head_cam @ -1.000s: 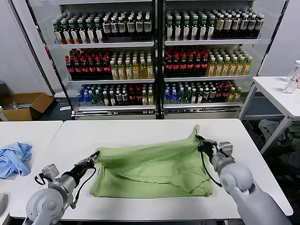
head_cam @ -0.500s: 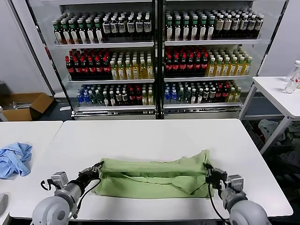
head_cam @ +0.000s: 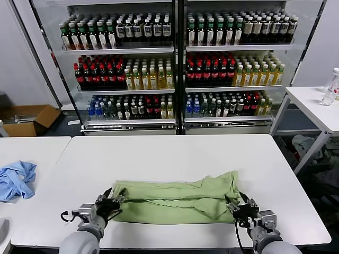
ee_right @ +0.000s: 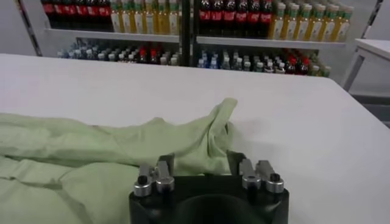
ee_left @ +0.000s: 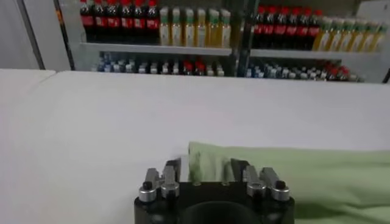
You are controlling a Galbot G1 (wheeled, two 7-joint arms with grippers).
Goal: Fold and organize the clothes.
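Observation:
The light green shirt (head_cam: 175,200) lies folded into a long flat band across the near part of the white table (head_cam: 175,153). My left gripper (head_cam: 112,200) is low at the band's left end, open, with the shirt's corner (ee_left: 207,164) between its spread fingers. My right gripper (head_cam: 237,204) is low at the band's right end, open, with the cloth's edge (ee_right: 201,152) between its fingers. The shirt stretches away from each wrist camera, in the left wrist view (ee_left: 304,176) and in the right wrist view (ee_right: 91,152). No buttons show.
A crumpled blue cloth (head_cam: 16,179) lies on the neighbouring table at the left. A glass-fronted drinks cooler (head_cam: 175,63) stands behind the table. A small white side table (head_cam: 318,106) is at the right, and a cardboard box (head_cam: 29,119) is on the floor at the left.
Both grippers drew the shirt's far edge toward the near edge and lowered it, folding the shirt in half. Their jaws now stand apart and the cloth rests on the table.

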